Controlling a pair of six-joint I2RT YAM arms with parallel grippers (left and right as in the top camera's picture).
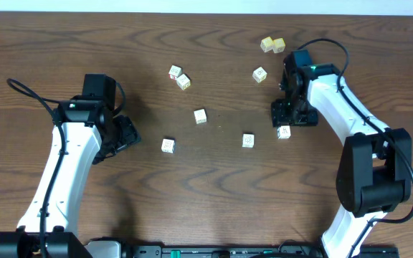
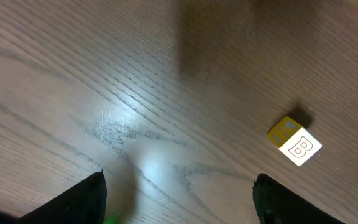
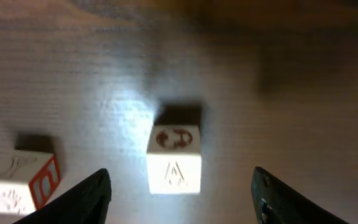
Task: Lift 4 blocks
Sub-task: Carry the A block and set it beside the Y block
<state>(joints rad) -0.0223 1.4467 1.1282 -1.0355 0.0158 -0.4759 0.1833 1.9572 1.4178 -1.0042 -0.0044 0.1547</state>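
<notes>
Several small pale wooden blocks lie scattered on the dark wood table. One block sits just in front of my right gripper. In the right wrist view this block shows a faint letter A and rests on the table between the open fingers of the right gripper, untouched. Other blocks lie at mid-table, lower middle and lower left. My left gripper stands open over bare wood; in its wrist view the gripper is empty and a block with a B lies ahead to the right.
A cube with a red-framed face lies left of the right gripper's left finger. Two yellowish cubes sit at the back right, another cube just below them, and a pair of cubes at the back middle.
</notes>
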